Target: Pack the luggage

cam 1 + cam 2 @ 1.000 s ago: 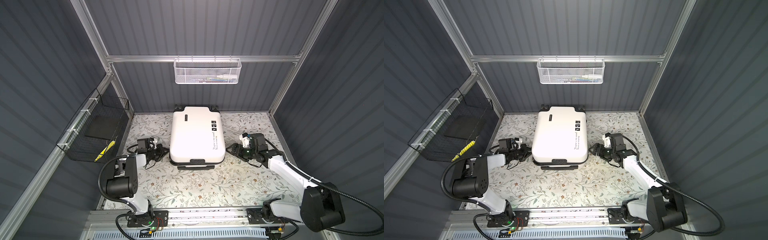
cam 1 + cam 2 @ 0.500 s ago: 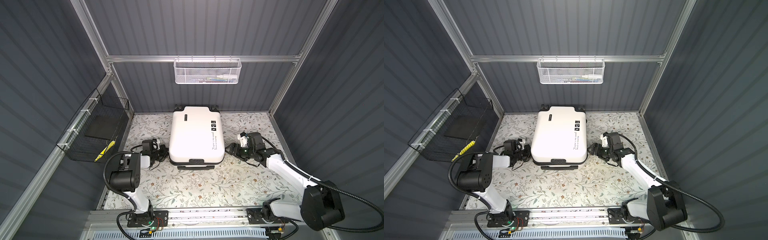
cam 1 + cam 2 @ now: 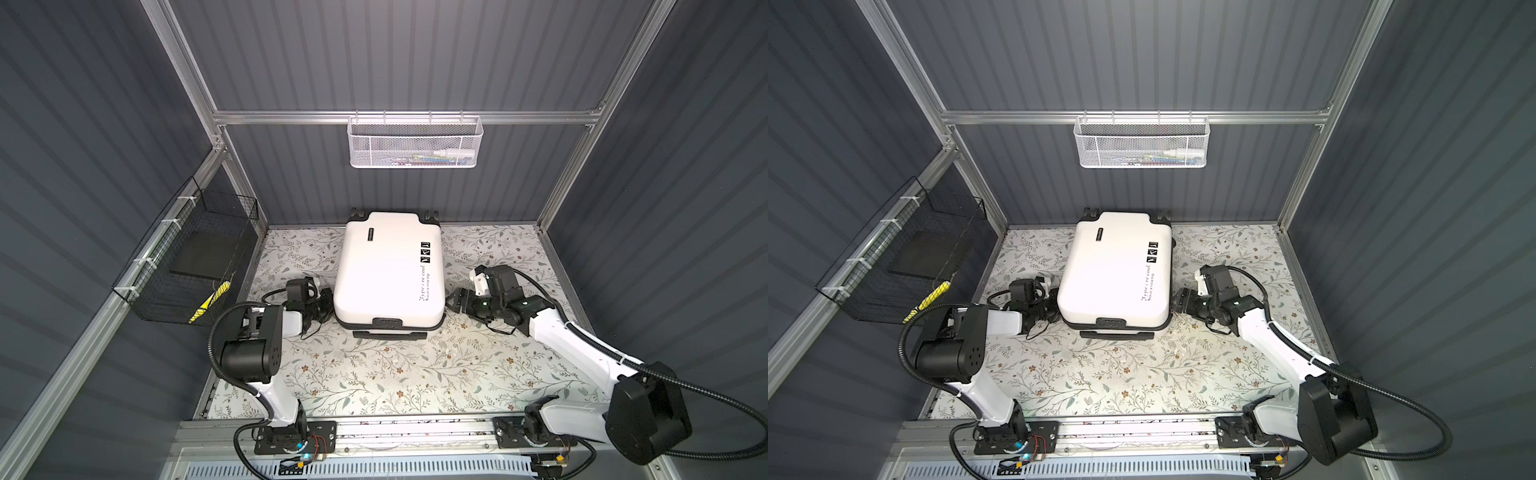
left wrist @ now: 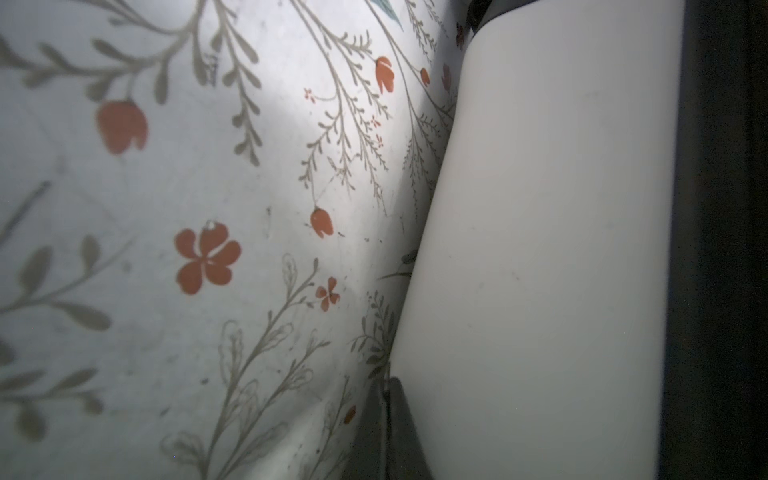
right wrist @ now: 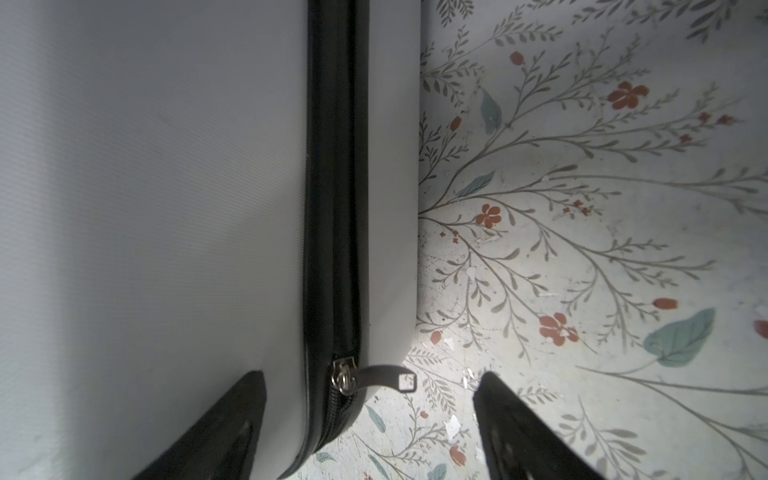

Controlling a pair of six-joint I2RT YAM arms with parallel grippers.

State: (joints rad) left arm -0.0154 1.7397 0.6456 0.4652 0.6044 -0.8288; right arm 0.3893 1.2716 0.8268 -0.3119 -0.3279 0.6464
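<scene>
The white hard-shell luggage point(image 3: 388, 270) point(image 3: 1115, 270) lies flat with its lid down at the back middle of the floral table, handle toward the front. My left gripper point(image 3: 326, 305) point(image 3: 1054, 309) is shut, its tips point(image 4: 388, 386) against the luggage's left side wall point(image 4: 540, 249). My right gripper point(image 3: 451, 303) point(image 3: 1177, 305) stands open at the luggage's near right corner. In the right wrist view, the right gripper point(image 5: 370, 386) straddles the shell point(image 5: 145, 208) and the metal zipper pull point(image 5: 382, 376), which sticks out from the black zipper band point(image 5: 332, 187). Neither finger touches the pull.
A white mesh basket point(image 3: 415, 143) with small items hangs on the back rail. A black wire basket point(image 3: 195, 257) on the left wall holds a dark flat thing and a yellow item point(image 3: 208, 301). The floral cover point(image 3: 374, 374) runs to the front rail.
My left gripper has slid right, up to the luggage's side. My right gripper has crept slightly left, closer to the luggage's corner. The luggage's front end has shifted slightly left.
</scene>
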